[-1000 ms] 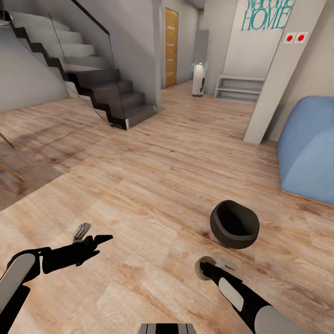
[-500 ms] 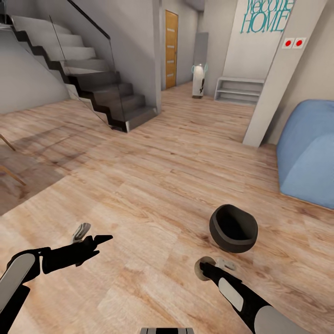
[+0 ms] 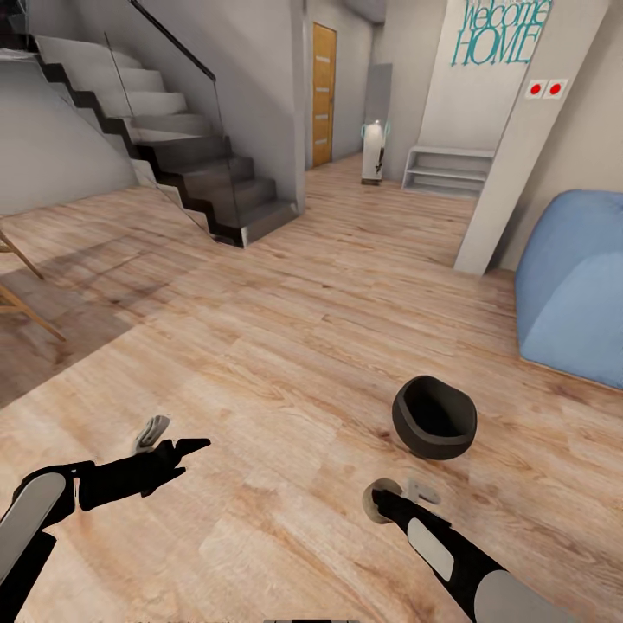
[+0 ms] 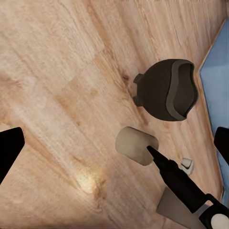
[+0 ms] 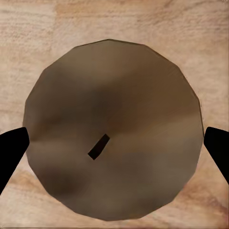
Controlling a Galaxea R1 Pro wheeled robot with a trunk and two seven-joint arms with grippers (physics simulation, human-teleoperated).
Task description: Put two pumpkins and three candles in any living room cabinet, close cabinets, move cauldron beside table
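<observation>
The black-grey cauldron (image 3: 434,417) stands upright on the wood floor, mouth up, just beyond my right gripper (image 3: 400,497). The left wrist view shows the cauldron (image 4: 167,90) with its short feet. A beige candle (image 3: 382,502) sits at the tip of my right gripper. In the right wrist view the candle's round top (image 5: 114,95) with its dark wick spans the gap between the two black fingers (image 5: 12,152). My left gripper (image 3: 171,438) hovers over bare floor, open and empty. Pumpkins, cabinet and table are out of view.
A dark staircase with a glass rail (image 3: 199,182) rises at the far left. A blue beanbag (image 3: 575,285) sits at the right beside a white pillar (image 3: 510,173). Wooden chair legs (image 3: 26,303) show at the left edge. A hallway with a low shelf (image 3: 446,169) lies ahead.
The whole head view has shifted slightly, so the camera moved. Both arms keep their pose, and the candle stays at the right gripper's tip. The cauldron stands as before.
</observation>
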